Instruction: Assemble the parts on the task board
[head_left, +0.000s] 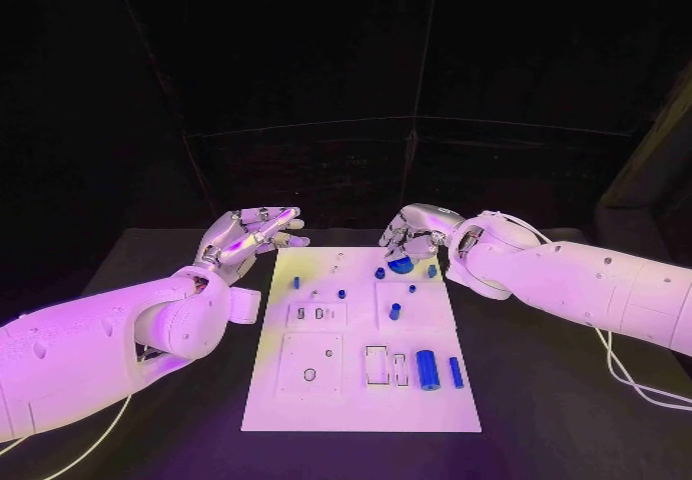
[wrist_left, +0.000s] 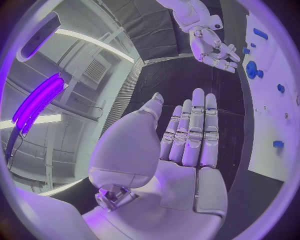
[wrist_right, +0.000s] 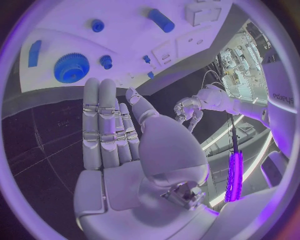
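Head view: a white task board (head_left: 361, 340) lies in the middle of a black surface (head_left: 548, 400). The left robot hand (head_left: 257, 235) hovers just off the board's far left corner, fingers apart and holding nothing. The right robot hand (head_left: 415, 235) hangs over the board's far right corner, fingers curved downward above a round blue gear (head_left: 401, 266); from here I cannot tell whether it touches the gear. Small blue pegs (head_left: 340, 294) are scattered across the far half of the board. Near the front right, a thick blue cylinder (head_left: 428, 365) and a thin blue rod (head_left: 456, 372) lie flat beside empty rectangular slots (head_left: 376, 364).

Left wrist view: the left robot hand (wrist_left: 187, 150) shows a flat, empty palm with straight fingers. The right robot hand (wrist_left: 215, 50) appears beyond it, near the gear (wrist_left: 252, 69).

Right wrist view: the right robot hand (wrist_right: 119, 130) is open and empty, fingertips just short of the gear (wrist_right: 71, 68) on the board (wrist_right: 125, 45).

The task seems to be at an early stage: several parts lie loose and the slots look unfilled.
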